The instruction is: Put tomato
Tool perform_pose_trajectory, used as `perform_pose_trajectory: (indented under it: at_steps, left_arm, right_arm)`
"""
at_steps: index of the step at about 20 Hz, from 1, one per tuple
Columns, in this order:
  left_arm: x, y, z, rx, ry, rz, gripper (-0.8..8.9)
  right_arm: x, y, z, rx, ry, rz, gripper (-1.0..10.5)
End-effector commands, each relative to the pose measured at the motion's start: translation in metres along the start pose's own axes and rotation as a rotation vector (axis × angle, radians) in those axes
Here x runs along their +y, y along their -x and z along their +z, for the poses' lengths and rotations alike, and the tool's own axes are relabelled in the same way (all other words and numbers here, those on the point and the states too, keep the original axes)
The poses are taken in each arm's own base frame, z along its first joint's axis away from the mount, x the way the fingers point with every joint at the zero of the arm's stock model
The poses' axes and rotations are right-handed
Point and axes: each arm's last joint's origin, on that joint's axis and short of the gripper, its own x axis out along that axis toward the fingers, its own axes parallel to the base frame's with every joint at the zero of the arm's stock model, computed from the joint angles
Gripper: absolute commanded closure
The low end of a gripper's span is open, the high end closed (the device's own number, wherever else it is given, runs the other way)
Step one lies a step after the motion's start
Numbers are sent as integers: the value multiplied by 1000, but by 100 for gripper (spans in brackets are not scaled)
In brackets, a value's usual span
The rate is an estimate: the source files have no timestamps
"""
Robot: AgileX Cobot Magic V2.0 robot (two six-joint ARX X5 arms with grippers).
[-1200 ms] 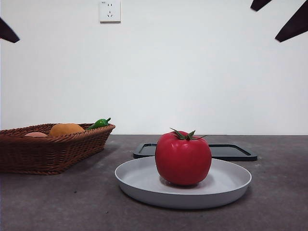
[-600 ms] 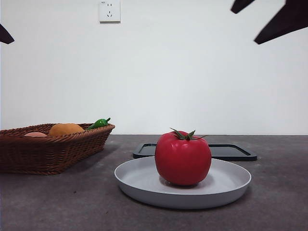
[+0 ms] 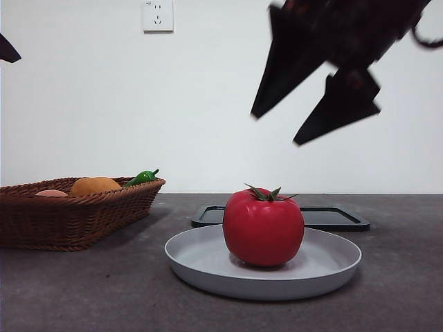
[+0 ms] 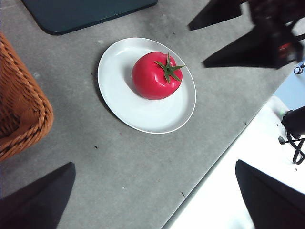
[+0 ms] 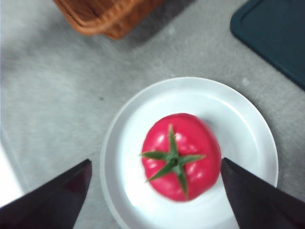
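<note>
The glossy red tomato with a green star stem stands on a shallow white plate in the middle of the table. It also shows in the left wrist view and the right wrist view. My right gripper hangs open above the tomato, a good way clear of it; its jaws straddle the tomato in the right wrist view. My left gripper is open and empty, high off to the left side, a dark tip at the front view's left edge.
A brown wicker basket stands at the left with an orange fruit and a green pepper in it. A flat black tray lies behind the plate. A wall socket is on the white wall.
The right gripper has come down and leftward from the top right corner to a spot above the tomato. The tomato, plate and left arm have not moved.
</note>
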Motion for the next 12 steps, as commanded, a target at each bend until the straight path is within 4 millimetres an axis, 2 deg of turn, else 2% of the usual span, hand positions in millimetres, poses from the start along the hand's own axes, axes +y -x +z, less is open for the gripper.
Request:
perform_pose_trajectory:
  at_steps: [1,6,12]
  left_arm:
    - [-2,3,5,-19,-35,-5,252]
    - [-2,3,5,-19,-36,-5,253]
    - [-2,3,6,-22,-38,-4,253]
  right_arm:
    - [-2,-17,6,10,9,-4,512]
    - [-8,-45,4,53,13,-36,451]
    - [-7,-69,-1,101,23,-35,451]
